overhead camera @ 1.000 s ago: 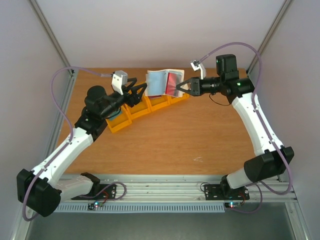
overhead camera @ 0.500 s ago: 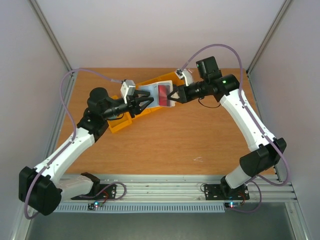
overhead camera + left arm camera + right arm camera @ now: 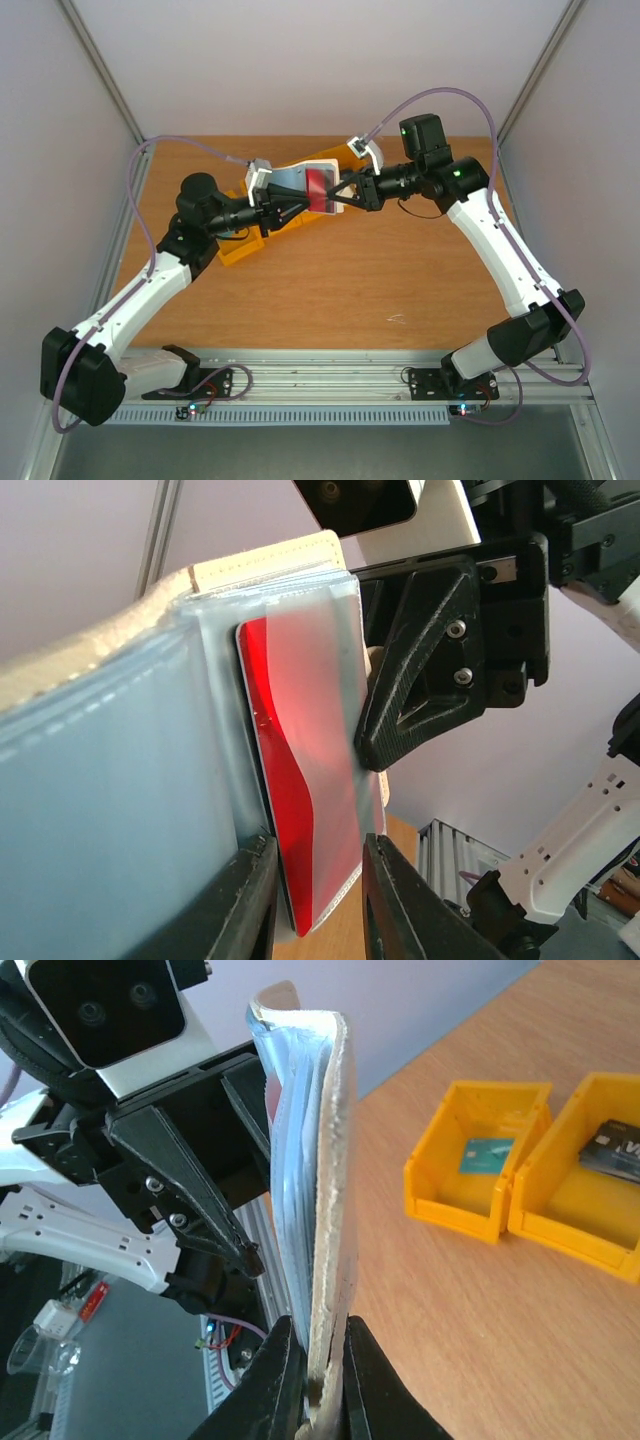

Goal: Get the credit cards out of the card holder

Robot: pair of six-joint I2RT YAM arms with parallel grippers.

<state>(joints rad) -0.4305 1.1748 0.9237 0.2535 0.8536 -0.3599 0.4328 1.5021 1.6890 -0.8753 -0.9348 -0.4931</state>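
From my station I could not tell whether the jaws of the left gripper (image 3: 318, 855) truly pinched the red card (image 3: 300, 780), its lower corner visible between them, while the card holder (image 3: 110, 780) ran off the wrist view's left edge and the yellow bins (image 3: 238, 252) lay half hidden beneath the left arm (image 3: 215, 212).

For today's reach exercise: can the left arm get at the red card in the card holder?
Likely yes: left tool straddles the red card in its pocket; right tool grips the card holder elsewhere.

White-black arms (image 3: 140, 300); lilac cables (image 3: 447, 91)
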